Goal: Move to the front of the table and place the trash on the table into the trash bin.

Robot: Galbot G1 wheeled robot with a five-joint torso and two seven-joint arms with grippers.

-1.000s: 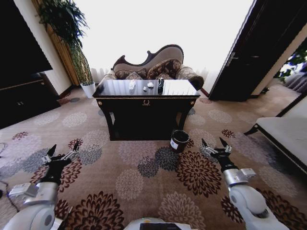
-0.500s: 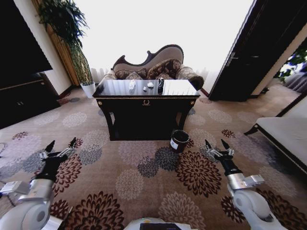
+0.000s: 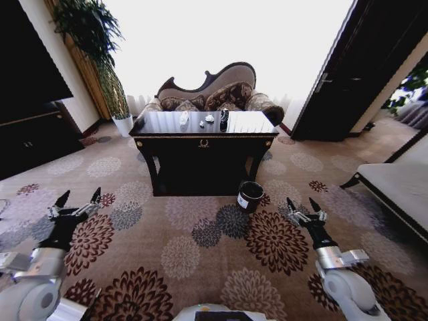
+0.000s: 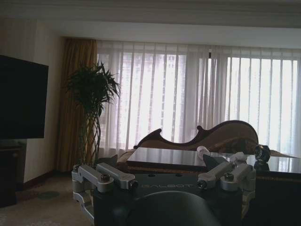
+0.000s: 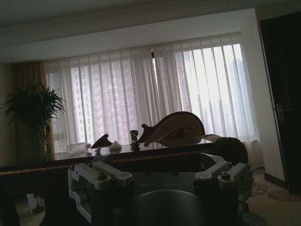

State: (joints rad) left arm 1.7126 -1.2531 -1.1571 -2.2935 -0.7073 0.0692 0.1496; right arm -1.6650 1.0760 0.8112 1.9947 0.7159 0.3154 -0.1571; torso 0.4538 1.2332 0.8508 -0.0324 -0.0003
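Left gripper (image 3: 79,200) and right gripper (image 3: 302,204) hang wide open and empty, facing the table (image 3: 203,136).

Two robot arms with rounded silver-grey shells, each narrowing through a metal ring into a slim black wrist. The left gripper (image 3: 73,204) and right gripper (image 3: 302,208) each carry two black, pointed fingers joined to the wrist by pale metal linkages. Up close, those silver linkage bars are fastened with round screws behind each finger, above a black housing faintly lettered "GALBOT".
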